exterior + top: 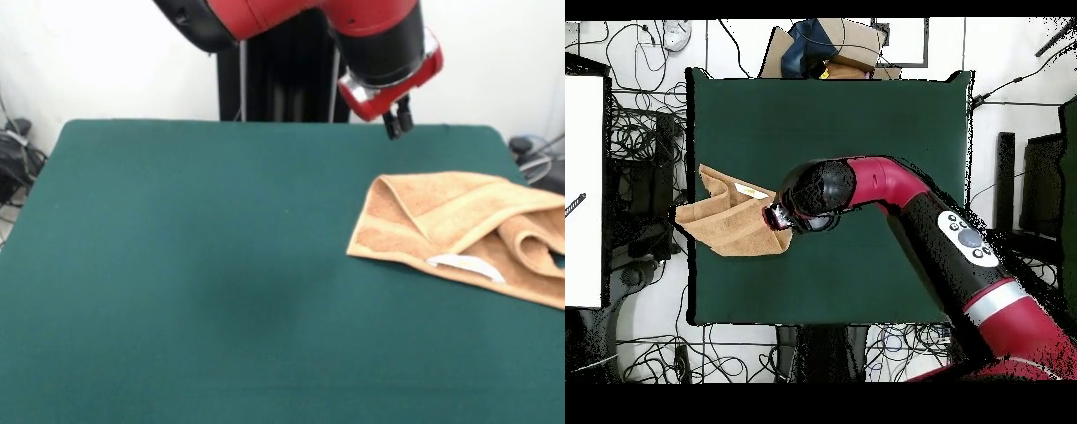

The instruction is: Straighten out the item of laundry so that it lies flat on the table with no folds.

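Jaws of mine hang in the air above the table, holding nothing; the two short black tips sit close side by side, yet whether they are pressed together or slightly spread I cannot tell. In the front view they hover over the far part of the green top, right of centre, and the towel lies nearer the camera and a little further right, with clear space between us. That light orange-tan terry towel sits at the right side of the table there, its far right end running past the picture's edge. It is not flat: one layer is folded diagonally over another, forming a pointed flap at its left end, and a rolled fold bulges near its right end. A white label shows along its near edge. From overhead, the towel rests at the left edge of the table, one corner hanging just over that edge, while my red arm reaches across the top from the lower right, and my black wrist end comes right beside the towel's right edge.
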`<action>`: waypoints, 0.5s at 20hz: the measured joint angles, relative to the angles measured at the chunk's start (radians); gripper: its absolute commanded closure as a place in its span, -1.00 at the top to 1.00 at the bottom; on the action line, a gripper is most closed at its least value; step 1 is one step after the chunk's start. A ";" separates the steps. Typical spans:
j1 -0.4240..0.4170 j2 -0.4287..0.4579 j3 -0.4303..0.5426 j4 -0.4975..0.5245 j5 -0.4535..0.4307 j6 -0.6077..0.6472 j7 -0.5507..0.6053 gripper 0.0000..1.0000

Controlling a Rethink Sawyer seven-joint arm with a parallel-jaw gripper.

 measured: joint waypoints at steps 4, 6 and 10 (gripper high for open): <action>0.003 0.026 0.000 -0.043 -0.045 0.018 -0.134 -1.00; 0.003 0.029 0.000 -0.049 -0.048 0.019 -0.151 -1.00; 0.007 0.039 0.000 -0.084 -0.051 0.026 -0.210 -1.00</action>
